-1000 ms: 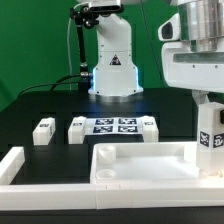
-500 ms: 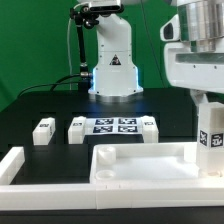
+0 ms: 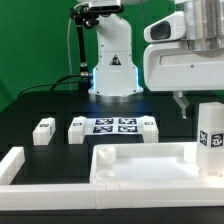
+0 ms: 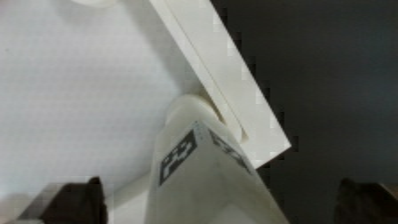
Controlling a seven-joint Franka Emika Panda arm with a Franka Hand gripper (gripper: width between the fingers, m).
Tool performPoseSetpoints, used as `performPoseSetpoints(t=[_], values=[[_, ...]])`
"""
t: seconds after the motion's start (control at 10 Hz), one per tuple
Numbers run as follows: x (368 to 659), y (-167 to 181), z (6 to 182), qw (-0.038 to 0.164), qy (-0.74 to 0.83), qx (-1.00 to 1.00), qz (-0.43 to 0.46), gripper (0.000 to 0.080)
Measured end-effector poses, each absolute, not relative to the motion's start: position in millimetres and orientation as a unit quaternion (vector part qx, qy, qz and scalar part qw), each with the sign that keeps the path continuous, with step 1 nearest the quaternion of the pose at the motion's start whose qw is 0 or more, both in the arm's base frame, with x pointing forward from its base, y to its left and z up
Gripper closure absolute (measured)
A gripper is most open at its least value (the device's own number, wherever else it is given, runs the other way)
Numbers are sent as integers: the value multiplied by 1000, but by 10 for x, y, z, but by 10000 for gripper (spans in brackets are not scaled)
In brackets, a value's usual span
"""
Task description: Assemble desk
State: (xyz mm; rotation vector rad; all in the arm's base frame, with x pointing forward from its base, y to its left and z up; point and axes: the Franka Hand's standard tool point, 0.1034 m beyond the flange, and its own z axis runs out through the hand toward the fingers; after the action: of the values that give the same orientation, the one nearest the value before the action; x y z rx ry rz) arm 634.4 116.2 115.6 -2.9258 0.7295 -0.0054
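Observation:
The white rimmed desk tabletop (image 3: 140,165) lies flat at the front of the table. A white leg block (image 3: 210,136) with a black-and-white tag stands upright at the tabletop's corner on the exterior view's right. My gripper (image 3: 186,104) hangs open around its upper part, holding nothing. In the wrist view the tabletop (image 4: 89,90) and its rim (image 4: 224,70) fill the left part of the picture. The tagged leg (image 4: 205,172) rises between my spread fingers (image 4: 71,202), which do not touch it. My gripper (image 4: 217,206) is open there.
Three loose leg blocks lie at the back: one (image 3: 43,130), a second (image 3: 76,129) and a third (image 3: 150,125) on either side of the marker board (image 3: 115,125). A white border rail (image 3: 12,165) runs along the left and front. The robot base (image 3: 112,60) stands behind.
My gripper has let go of the leg block. The leg now stands alone on the tabletop corner.

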Motion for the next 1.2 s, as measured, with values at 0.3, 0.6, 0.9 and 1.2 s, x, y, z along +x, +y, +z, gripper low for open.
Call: performPoseSetpoints(t=[0.3,0.6,0.9,1.2], values=[[6355,1131,1135,49,38,-998,-16,150],[6396,1078,1113,40,-141,-989,-35,150],[6396,1074,1111,40,-126,-991,-35,273],[6395,1077,1110,44,-21,-998,-30,513]])
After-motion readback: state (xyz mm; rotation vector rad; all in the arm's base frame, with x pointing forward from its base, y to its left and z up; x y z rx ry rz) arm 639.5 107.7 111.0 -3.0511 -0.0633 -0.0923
